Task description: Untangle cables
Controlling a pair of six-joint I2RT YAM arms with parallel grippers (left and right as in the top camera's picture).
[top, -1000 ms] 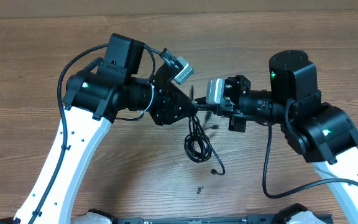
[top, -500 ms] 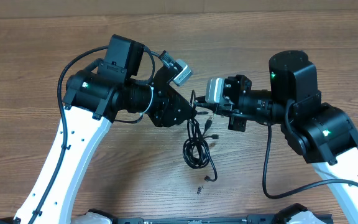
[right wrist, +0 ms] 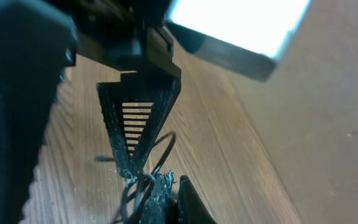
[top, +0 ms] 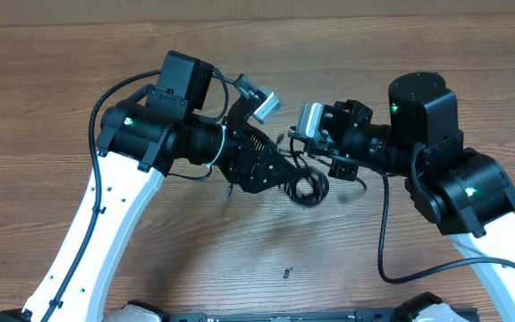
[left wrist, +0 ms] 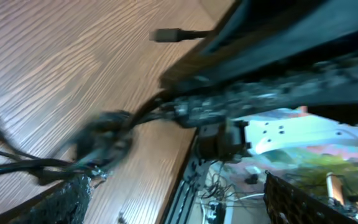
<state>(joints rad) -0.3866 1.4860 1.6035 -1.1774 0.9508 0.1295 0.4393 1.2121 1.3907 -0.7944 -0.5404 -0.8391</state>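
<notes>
Brown wood-grain table (top: pixel 61 63) fills the overhead view; the left arm (top: pixel 141 134) and the right arm (top: pixel 436 152) reach in toward each other near its middle; the cables (top: pixel 308 185) show as a small, blurred black tangle of loops just below the spot where the two sets of jaws come together; the left jaws stand wide apart, and in the left wrist view the knot lies between the two fingers (left wrist: pixel 67 200), clamped by neither; one plug end (left wrist: pixel 165 35) sticks out over the wood; the right jaws are closed, pinching the cables at the tips of their fingers (right wrist: pixel 138 118).
</notes>
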